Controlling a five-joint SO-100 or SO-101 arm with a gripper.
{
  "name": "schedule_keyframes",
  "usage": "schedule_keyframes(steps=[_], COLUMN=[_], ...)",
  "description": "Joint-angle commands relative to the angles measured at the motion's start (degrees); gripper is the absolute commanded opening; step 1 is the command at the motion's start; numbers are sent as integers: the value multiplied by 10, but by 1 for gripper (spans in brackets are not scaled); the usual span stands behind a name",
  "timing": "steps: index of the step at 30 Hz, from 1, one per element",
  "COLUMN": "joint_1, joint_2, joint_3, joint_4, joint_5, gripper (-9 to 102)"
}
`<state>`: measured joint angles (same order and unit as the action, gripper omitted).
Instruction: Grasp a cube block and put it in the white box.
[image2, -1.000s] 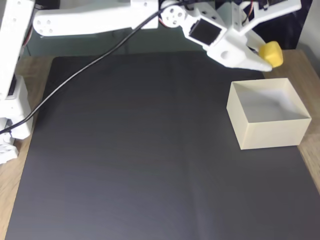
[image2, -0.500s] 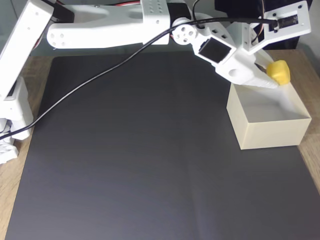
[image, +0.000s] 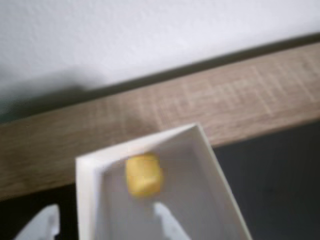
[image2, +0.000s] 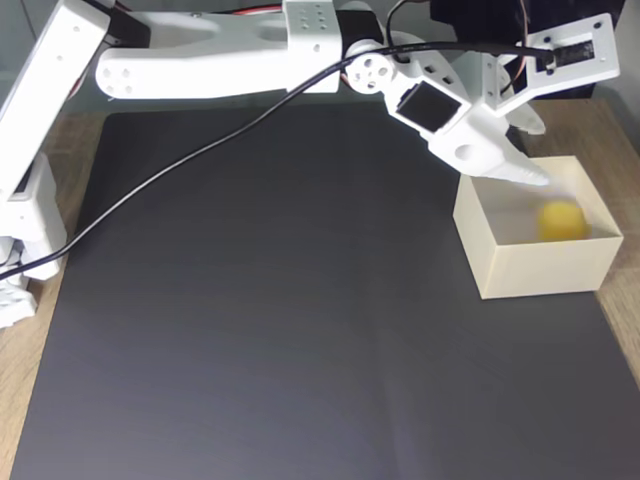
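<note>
Yellow cube block (image2: 561, 221) sits inside white box (image2: 500, 262) at far right, gripper (image2: 537, 152) spread empty above its far wall; retreating low could clip that wall.

Black mat (image2: 280, 320) over a wooden table (image: 150, 115); behind, seemingly a pale wall (image: 150, 35).

A second ago we saw the cube block (image2: 561, 221) pinched in the gripper (image2: 537, 152) beyond the white box (image2: 497, 266); now the fingers have parted above that box's far wall and the cube sits inside the box.
</note>
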<state>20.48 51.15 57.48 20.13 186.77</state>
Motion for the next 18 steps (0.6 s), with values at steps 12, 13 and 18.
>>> schedule_keyframes(steps=[12, 13, 18], joint_1=[0, -2, -16], joint_2=[80, 89, 156], joint_3=[-19, -19, 17], joint_4=[86, 96, 135], joint_5=[3, 4, 5], gripper=[8, 7, 2])
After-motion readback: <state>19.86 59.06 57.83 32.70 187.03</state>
